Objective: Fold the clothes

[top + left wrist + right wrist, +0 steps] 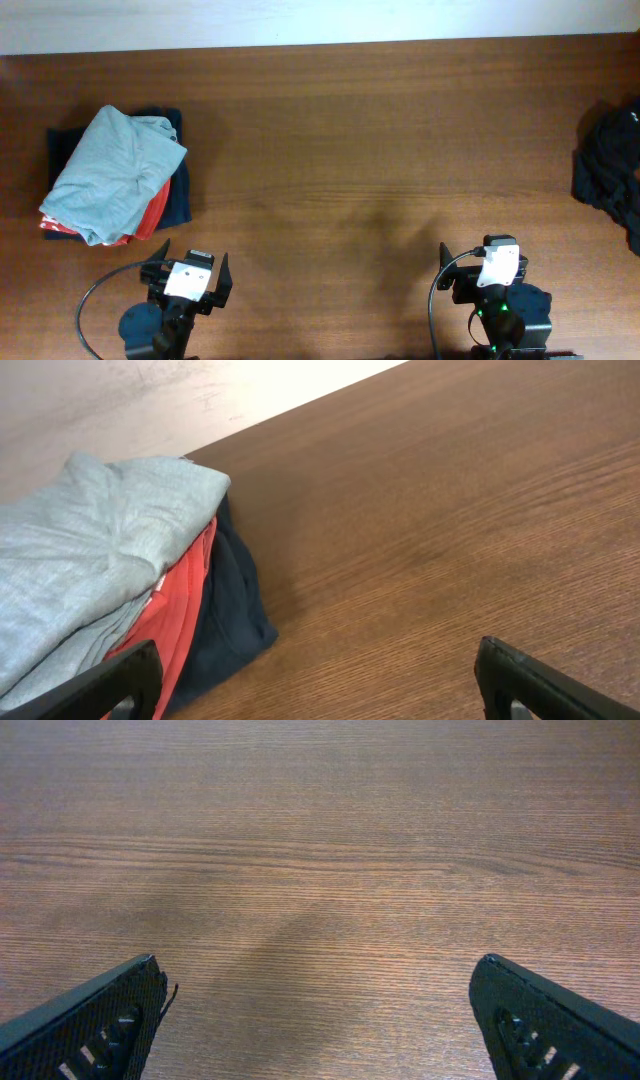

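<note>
- Lying crumpled at the right edge of the tabletop is one black T-shirt, a soft, plain, rumpled heap that the overhead frame partly cuts off.
- The table is brown wood with fine grain running lengthwise.
- Toward the left edge sits one stack of three garments: a light grey-blue garment of soft knit on top, loosely folded; an orange-red garment beneath it; and a navy garment at the bottom, showing along the stack's right side.
- Two grippers wait at the near edge. The left gripper has its two black fingers spread wide, holding nothing, just beside the stack.
- The right gripper is likewise spread wide and empty over bare wood, well apart from the T-shirt.
</note>
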Tool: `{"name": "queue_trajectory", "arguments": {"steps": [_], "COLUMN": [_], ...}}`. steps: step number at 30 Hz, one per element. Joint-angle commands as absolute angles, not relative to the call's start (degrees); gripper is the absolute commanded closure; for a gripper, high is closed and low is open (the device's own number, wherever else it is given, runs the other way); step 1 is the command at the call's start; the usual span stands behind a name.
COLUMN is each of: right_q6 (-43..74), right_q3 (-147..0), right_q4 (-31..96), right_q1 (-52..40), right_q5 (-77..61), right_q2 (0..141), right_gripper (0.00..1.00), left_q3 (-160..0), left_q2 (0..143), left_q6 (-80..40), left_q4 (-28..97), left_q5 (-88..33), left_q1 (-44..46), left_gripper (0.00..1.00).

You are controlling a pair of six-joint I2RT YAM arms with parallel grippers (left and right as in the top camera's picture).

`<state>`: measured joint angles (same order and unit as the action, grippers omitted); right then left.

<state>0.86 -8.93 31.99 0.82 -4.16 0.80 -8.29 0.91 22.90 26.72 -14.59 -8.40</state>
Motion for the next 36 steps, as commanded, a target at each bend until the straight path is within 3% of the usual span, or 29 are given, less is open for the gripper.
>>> {"name": "queue_trajectory", "arguments": {"steps": [1,36], "right_q6": [0.9,0.9], "right_q3": [-8.5,-8.5], "right_q4": [31.9,30.2], "right_q1": [1.1,1.1], "right_q5": [-4.5,-5.9], "right_q2": [0.3,0.3], "right_gripper": [0.01,0.01], "left_q3": [-7.6,-7.6], "left_q2": [0.5,0.5], "left_q6": [22.3,22.3], "left_q4": [26.4,26.4], "left_q5": [-15.2,-15.2], "left_q1": [-8.1,-8.1], "left_gripper": [0.01,0.01]}}
